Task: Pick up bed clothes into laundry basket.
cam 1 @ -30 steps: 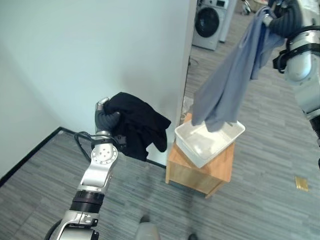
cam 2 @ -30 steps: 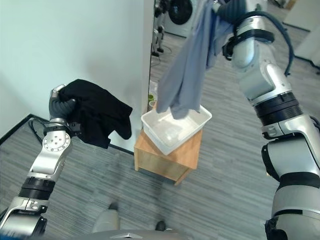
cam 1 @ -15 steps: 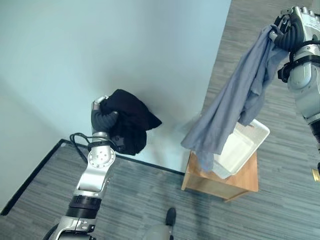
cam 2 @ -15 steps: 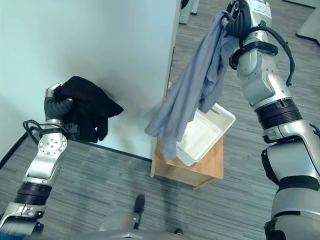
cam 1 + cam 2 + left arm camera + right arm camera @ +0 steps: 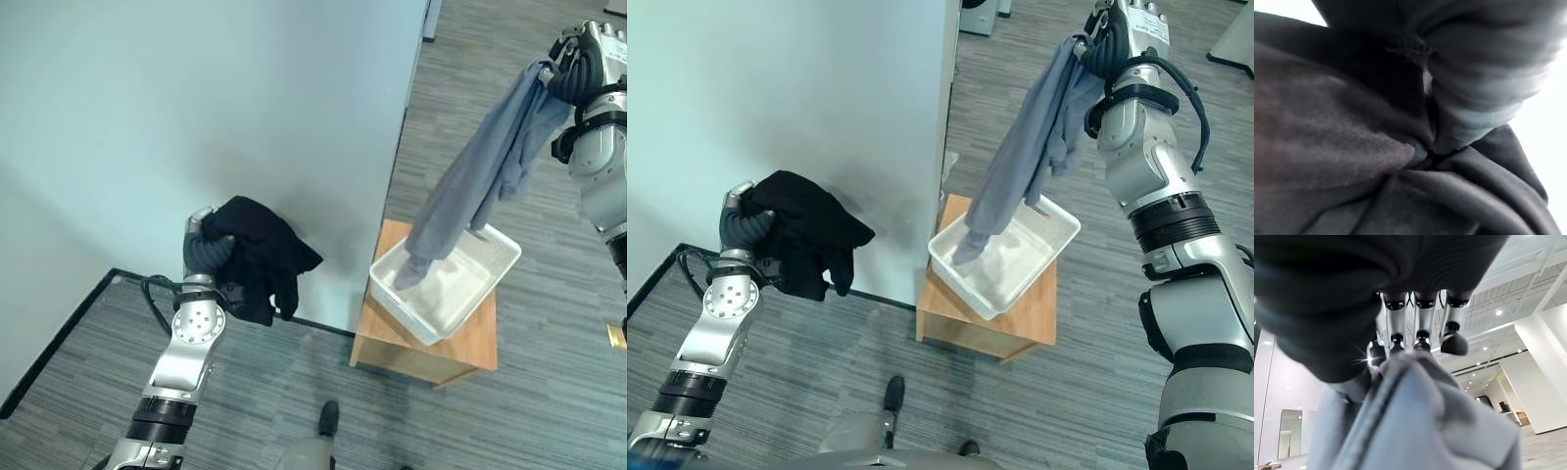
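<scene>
A long grey-blue garment (image 5: 480, 176) hangs from my right hand (image 5: 578, 69), raised at the upper right and shut on its top end. The garment's lower end dips into a white rectangular basket (image 5: 490, 279) on a small wooden table (image 5: 470, 343). In the right wrist view my fingers (image 5: 1420, 323) curl over the grey cloth (image 5: 1415, 421). My left hand (image 5: 206, 240) is held up at the left, shut on a bunched black garment (image 5: 260, 255) that droops beside the wall. The left wrist view shows black cloth (image 5: 1337, 147) pressed against a finger (image 5: 1474, 103).
A pale blue wall (image 5: 245, 117) stands behind the left arm; its corner ends just left of the wooden table. Grey plank floor (image 5: 549, 392) lies around the table. A dark baseboard (image 5: 69, 323) runs along the wall's foot. A small yellow object (image 5: 615, 336) lies on the floor at far right.
The camera has swung, shifting the whole scene. The grey garment, which hung past the basket's left side, now dangles with its end inside the basket. Both hands keep their hold.
</scene>
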You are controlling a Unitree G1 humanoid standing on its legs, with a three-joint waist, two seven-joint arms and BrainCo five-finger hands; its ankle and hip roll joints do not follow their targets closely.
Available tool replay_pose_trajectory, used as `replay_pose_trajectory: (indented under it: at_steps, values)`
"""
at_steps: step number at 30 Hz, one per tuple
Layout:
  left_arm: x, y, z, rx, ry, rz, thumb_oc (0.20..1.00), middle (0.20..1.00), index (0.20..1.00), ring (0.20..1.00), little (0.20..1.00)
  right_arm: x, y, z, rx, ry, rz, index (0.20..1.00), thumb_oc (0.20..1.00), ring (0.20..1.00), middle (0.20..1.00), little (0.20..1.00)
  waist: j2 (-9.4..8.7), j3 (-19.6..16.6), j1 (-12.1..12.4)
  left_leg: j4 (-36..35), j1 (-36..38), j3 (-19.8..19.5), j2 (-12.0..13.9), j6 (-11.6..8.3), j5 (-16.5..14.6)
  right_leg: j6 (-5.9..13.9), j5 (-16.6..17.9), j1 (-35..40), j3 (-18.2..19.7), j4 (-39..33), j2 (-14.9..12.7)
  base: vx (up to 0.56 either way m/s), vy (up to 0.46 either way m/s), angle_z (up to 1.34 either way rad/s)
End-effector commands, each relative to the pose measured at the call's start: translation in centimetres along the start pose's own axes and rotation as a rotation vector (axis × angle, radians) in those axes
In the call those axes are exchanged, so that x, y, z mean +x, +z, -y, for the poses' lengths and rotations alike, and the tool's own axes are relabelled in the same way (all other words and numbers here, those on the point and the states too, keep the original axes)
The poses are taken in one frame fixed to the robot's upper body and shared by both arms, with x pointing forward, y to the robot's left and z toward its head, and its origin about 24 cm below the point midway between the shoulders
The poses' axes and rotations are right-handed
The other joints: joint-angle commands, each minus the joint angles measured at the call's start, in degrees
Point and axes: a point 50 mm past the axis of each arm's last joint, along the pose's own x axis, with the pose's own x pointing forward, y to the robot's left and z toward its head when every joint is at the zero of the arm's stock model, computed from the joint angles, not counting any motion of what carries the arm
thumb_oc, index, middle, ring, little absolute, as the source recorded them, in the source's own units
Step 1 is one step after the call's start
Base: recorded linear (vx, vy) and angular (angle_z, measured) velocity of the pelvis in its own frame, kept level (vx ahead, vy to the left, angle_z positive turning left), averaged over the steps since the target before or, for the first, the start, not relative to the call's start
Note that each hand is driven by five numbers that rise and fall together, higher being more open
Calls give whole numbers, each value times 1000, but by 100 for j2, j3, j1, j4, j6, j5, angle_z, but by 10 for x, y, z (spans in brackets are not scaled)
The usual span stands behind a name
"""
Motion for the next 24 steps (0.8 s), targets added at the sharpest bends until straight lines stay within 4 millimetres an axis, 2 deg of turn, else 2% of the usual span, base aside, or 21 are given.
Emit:
replay_pose_trajectory:
  at_steps: [1,6,11,12,13,14,17,21,22,24]
  values:
    - [7,30,18,-120,-38,150,200,200,200,200,200,12,4,34,-87,-155,43,200,200,200,200,200,261,-381,132,82,632,200,667,-726,-608,126,-156,-219,-113,95,-70,25,28,-5]
    - [6,34,22,-152,-53,158,200,200,200,200,200,0,-2,1,-75,-54,9,200,200,200,200,200,332,-274,170,82,542,245,630,-672,-596,161,-117,-325,-88,95,-126,28,42,-5]
    - [5,36,28,-172,-77,161,200,200,200,200,200,-5,-11,-7,-92,-29,-27,200,200,200,200,200,320,-193,195,82,378,187,609,-677,-558,164,-94,-446,-130,95,-138,-7,3,3]
    - [5,38,33,-187,-98,166,200,200,200,200,200,-9,-23,-15,-95,1,-73,200,200,200,200,200,326,-137,216,82,270,138,585,-686,-527,164,-82,-524,-170,95,-147,-33,8,15]
    - [5,38,35,-195,-105,166,200,200,200,200,200,-12,-29,-20,-89,21,-100,382,382,382,382,382,329,-115,222,82,214,123,578,-692,-507,167,-78,-566,-183,95,-148,-46,12,15]
    - [4,38,36,-203,-114,164,200,200,200,200,200,-14,-34,-24,-80,39,-124,1000,1000,1000,1000,1000,336,-99,228,82,170,111,573,-697,-492,169,-75,-596,-196,95,-153,-44,12,16]
    - [3,40,40,-223,-133,166,200,200,200,200,200,-21,-39,-35,-37,69,-169,1000,1000,1000,1000,1000,351,-69,243,82,91,89,550,-694,-483,192,-61,-665,-209,95,-179,-25,27,15]
    - [4,44,45,-234,-136,174,200,200,200,200,200,-32,-32,-42,96,33,-163,1000,1000,1000,1000,1000,368,-57,172,82,123,111,516,-654,-533,221,-38,-651,-160,95,-224,-6,52,1]
    - [3,50,50,-243,-154,196,200,200,200,200,200,-40,-27,-43,191,2,-157,1000,1000,1000,1000,1000,383,-71,95,82,182,153,484,-605,-603,254,-12,-642,-98,95,-269,12,69,1]
    - [3,59,58,-252,-179,228,200,200,200,200,200,-47,-22,-42,266,-31,-141,1000,1000,1000,1000,1000,367,-97,19,82,245,198,456,-557,-670,278,6,-635,-29,95,-303,26,62,-2]
